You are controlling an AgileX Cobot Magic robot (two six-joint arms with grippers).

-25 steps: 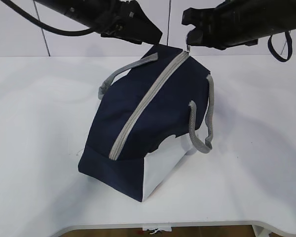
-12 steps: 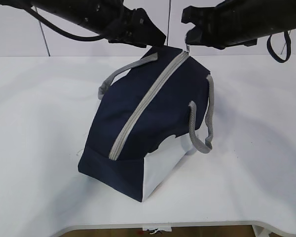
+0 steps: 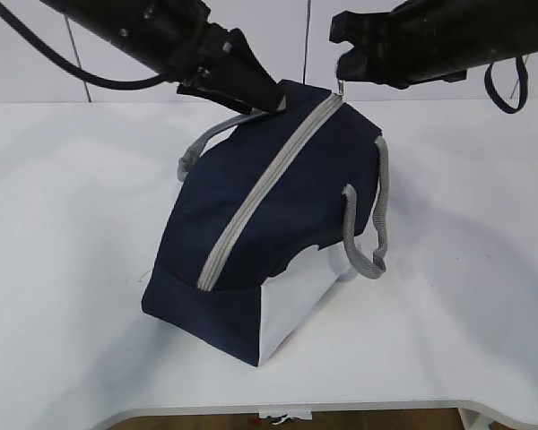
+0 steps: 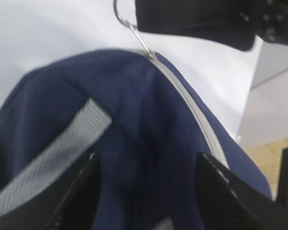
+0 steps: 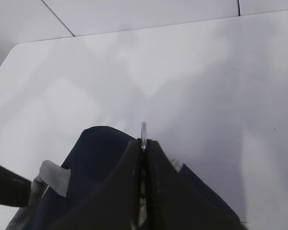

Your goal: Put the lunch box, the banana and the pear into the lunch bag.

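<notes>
The navy lunch bag point(image 3: 278, 206) stands on the white table with its grey zipper point(image 3: 260, 184) closed along the top. At the bag's far end my right gripper point(image 3: 342, 76) is shut on the metal ring pull point(image 5: 143, 128), which pokes out between the pinched fingers; the ring pull point(image 4: 127, 21) also shows in the left wrist view. My left gripper point(image 3: 267, 100) is open, its jaws straddling the navy fabric point(image 4: 149, 134) beside the far grey handle point(image 3: 220, 134). The lunch box, the banana and the pear are out of view.
The table's front edge point(image 3: 341, 408) runs along the bottom. A second grey handle point(image 3: 377, 215) hangs down the bag's right side. A dark strap loop point(image 3: 507, 90) dangles from the right arm. A white wall stands behind.
My left arm has come down and toward the bag's far top, its fingers now at the fabric near the handle. The right gripper and the bag have not moved.
</notes>
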